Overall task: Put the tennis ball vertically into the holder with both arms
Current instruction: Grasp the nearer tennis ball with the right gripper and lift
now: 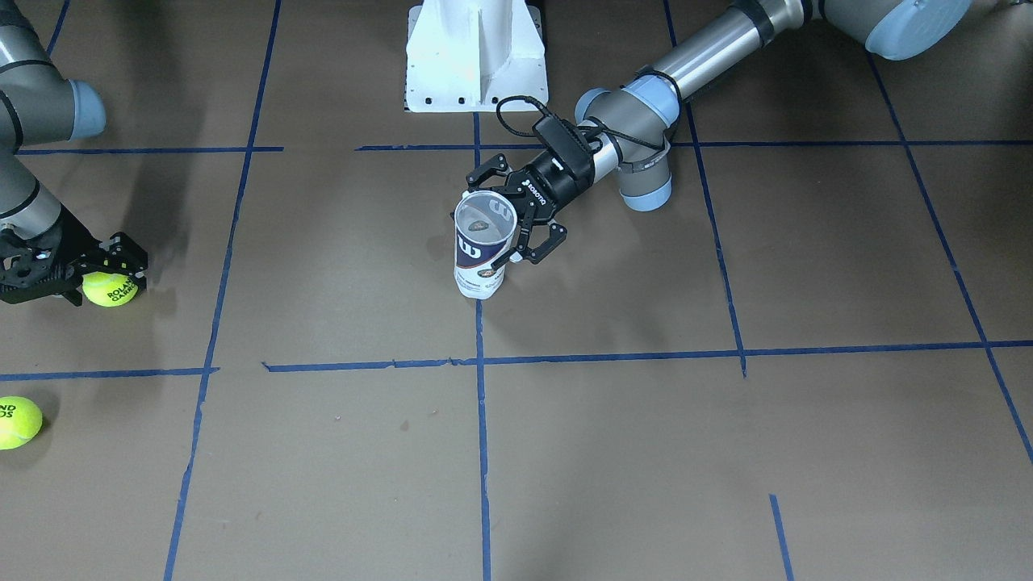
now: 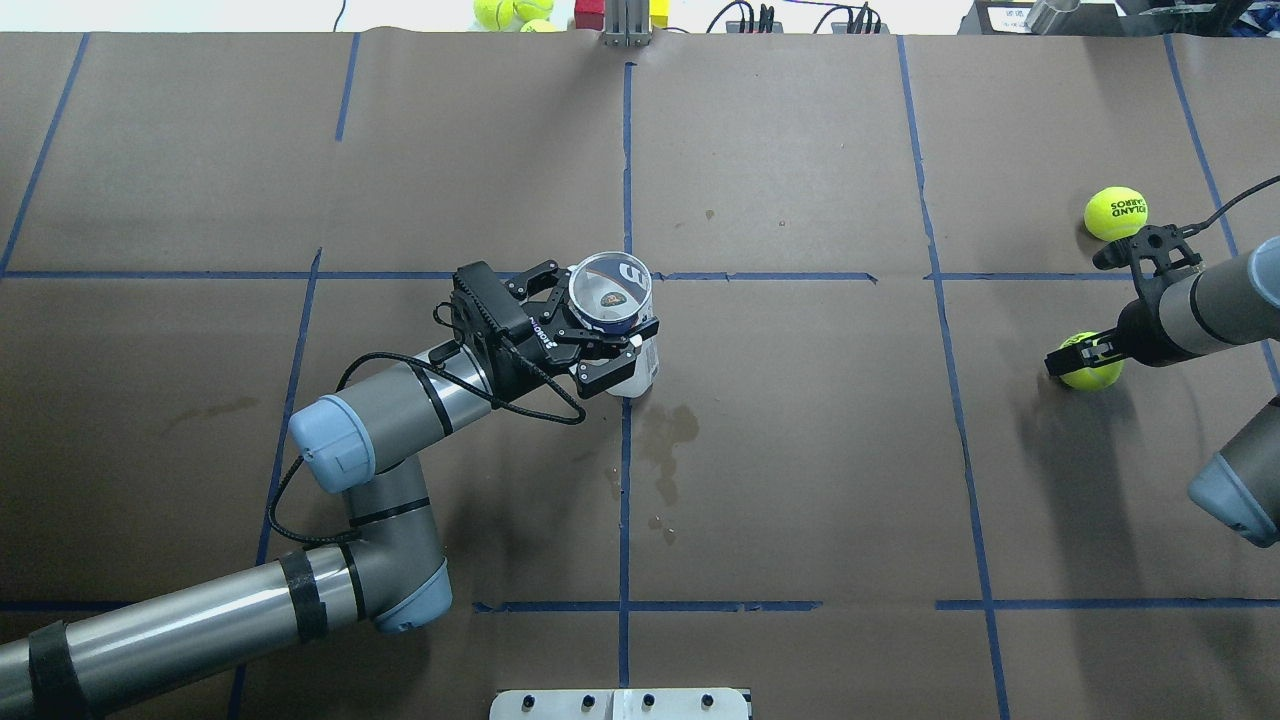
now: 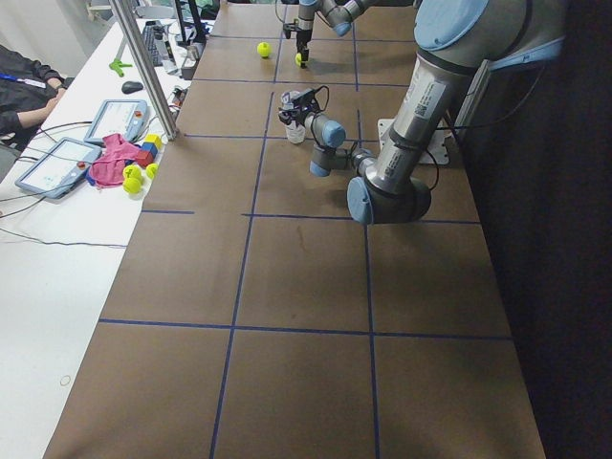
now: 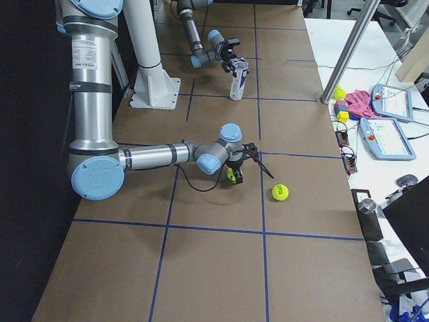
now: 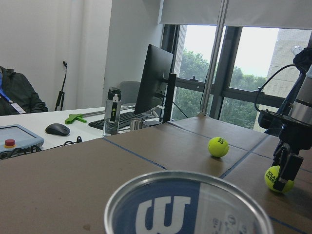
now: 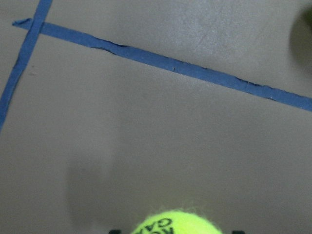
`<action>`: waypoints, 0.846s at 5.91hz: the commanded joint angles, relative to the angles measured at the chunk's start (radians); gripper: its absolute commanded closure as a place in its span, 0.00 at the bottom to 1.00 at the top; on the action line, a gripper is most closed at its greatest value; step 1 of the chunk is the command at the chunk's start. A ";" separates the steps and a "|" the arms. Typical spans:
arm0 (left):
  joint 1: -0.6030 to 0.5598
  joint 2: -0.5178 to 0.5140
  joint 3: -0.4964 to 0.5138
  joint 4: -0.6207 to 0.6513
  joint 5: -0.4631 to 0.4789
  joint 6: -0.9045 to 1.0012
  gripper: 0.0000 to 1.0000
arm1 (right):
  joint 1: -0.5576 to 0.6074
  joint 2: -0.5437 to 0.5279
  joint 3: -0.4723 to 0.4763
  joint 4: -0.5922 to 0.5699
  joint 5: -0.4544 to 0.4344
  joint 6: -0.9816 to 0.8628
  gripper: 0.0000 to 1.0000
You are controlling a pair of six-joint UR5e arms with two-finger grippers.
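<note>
Though grips are unclear, left jaws straddle holder [image 1: 481,262], right jaws flank half-hidden ball [image 1: 113,290]

Arms [image 2: 200,615] grey-silver, pale blue jt caps [image 2: 330,455], blk jaws, blk cable [image 2: 385,355].

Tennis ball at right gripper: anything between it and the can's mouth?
Nothing visible. Only brown table surface and blue tape lie between the yellow-green tennis ball at the right gripper and the clear plastic Wilson can, held upright by the left gripper.

White pedestal [image 1: 476,56], blue tape grid [image 6: 170,65], monitor [image 5: 152,78], mouse [image 5: 57,129], pink cloth [image 3: 110,161]
</note>
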State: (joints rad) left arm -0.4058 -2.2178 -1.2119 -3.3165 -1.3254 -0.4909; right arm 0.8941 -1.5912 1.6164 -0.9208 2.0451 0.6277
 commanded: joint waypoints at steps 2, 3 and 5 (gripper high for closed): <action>0.001 0.000 0.000 0.000 0.000 0.000 0.08 | 0.000 -0.001 0.089 -0.003 0.006 0.039 0.73; 0.001 0.000 0.000 0.000 0.000 0.000 0.08 | -0.001 0.000 0.174 -0.019 0.016 0.082 0.73; -0.001 0.000 0.000 0.002 -0.002 0.005 0.08 | -0.003 0.095 0.331 -0.271 0.032 0.142 0.73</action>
State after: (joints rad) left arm -0.4060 -2.2182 -1.2118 -3.3160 -1.3265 -0.4895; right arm 0.8919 -1.5559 1.8629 -1.0426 2.0720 0.7370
